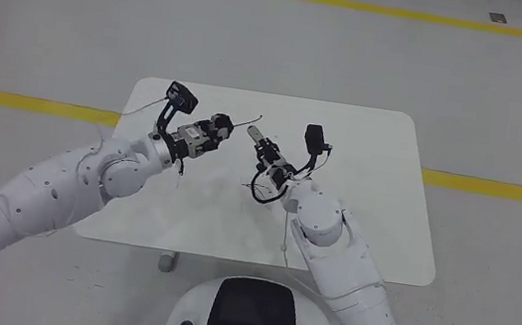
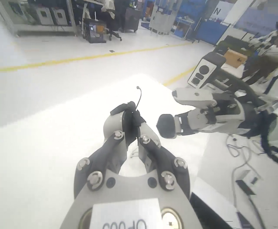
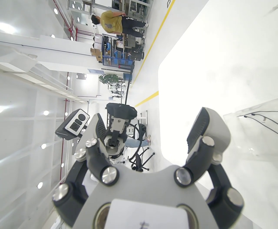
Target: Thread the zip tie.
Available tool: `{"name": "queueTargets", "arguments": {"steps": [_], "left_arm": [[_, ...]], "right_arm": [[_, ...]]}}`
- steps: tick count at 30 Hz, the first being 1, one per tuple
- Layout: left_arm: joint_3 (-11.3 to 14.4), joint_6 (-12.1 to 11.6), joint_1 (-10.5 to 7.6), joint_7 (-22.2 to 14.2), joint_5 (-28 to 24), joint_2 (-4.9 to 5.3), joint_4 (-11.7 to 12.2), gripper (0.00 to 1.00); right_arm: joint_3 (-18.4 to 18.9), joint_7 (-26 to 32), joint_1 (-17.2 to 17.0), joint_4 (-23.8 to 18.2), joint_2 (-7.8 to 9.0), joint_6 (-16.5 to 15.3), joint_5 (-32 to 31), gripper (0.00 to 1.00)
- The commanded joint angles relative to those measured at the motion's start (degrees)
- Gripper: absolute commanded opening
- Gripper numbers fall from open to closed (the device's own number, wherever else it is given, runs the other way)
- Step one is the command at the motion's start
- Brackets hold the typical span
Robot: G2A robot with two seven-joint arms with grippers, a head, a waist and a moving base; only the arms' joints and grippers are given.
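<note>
A thin black zip tie [image 2: 139, 97] sticks up out of my left gripper [image 2: 131, 111], which is shut on its lower part; the free end curls over at the top. From above, the left gripper [image 1: 225, 124] hovers over the white table [image 1: 369, 178] with the zip tie [image 1: 248, 121] pointing toward the right arm. My right gripper [image 1: 260, 142] is a short way from that tip, open and holding nothing. In the left wrist view the right gripper [image 2: 171, 109] shows its spread fingers. The right wrist view has its own gripper [image 3: 149, 128] open, facing the left gripper [image 3: 116, 130].
A clear container with black zip ties [image 3: 254, 121] lies on the table beside the right gripper. Dark cable loops [image 1: 255, 190] hang under the right wrist. Bare tabletop [image 1: 371, 238] lies to the right and front.
</note>
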Motion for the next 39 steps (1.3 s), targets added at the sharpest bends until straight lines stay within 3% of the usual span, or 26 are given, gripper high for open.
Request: {"name": "queueTargets", "arguments": {"steps": [1,3,4,8,13,16,25,27,30,34,39], "left_arm": [[-0.9,0.0,-0.75,-7.5,-7.5,0.43,-1.3,0.00],[-1.7,0.0,-0.86,-12.2,-11.4,0.86,-1.9,0.00],[-2.5,0.0,-1.08,-16.4,-13.9,1.12,-2.1,0.00],[-6.1,0.0,0.08,-25.9,-21.3,1.58,-0.9,0.00],[-11.8,0.0,3.07,-37.7,-26.2,1.27,0.4,0.00],[-17.2,0.0,6.32,-45.3,-33.0,0.42,1.1,0.00],[-17.9,0.0,6.97,-46.2,-34.0,0.26,1.0,0.00],[-18.1,0.0,7.67,-48.3,-36.5,0.20,1.2,0.00],[-19.9,0.0,7.94,-54.9,-42.4,0.18,4.9,0.00],[-24.1,0.0,9.11,-67.6,-50.1,-0.11,11.2,0.00],[-29.4,0.0,11.17,-76.7,-52.1,-1.53,17.7,0.00]], "right_arm": [[0.0,0.0,0.0,0.0,0.00,0.0,0.0,1.00],[0.0,0.0,0.0,0.0,0.00,0.0,0.0,1.00],[0.0,0.0,0.0,0.0,0.00,0.0,0.0,1.00],[0.0,0.0,0.0,0.0,0.00,0.0,0.0,1.00],[0.0,0.0,0.0,0.0,0.00,0.0,0.0,1.00],[0.0,0.0,0.0,0.0,0.00,0.0,0.0,1.00],[0.0,0.0,0.0,0.0,0.00,0.0,0.0,1.00],[0.0,0.0,0.0,0.0,0.00,0.0,0.0,1.00],[0.0,0.0,0.0,0.0,0.00,0.0,0.0,1.00],[0.0,0.0,0.0,0.0,0.00,0.0,0.0,1.00],[0.0,0.0,0.0,0.0,0.00,0.0,0.0,1.00]]}}
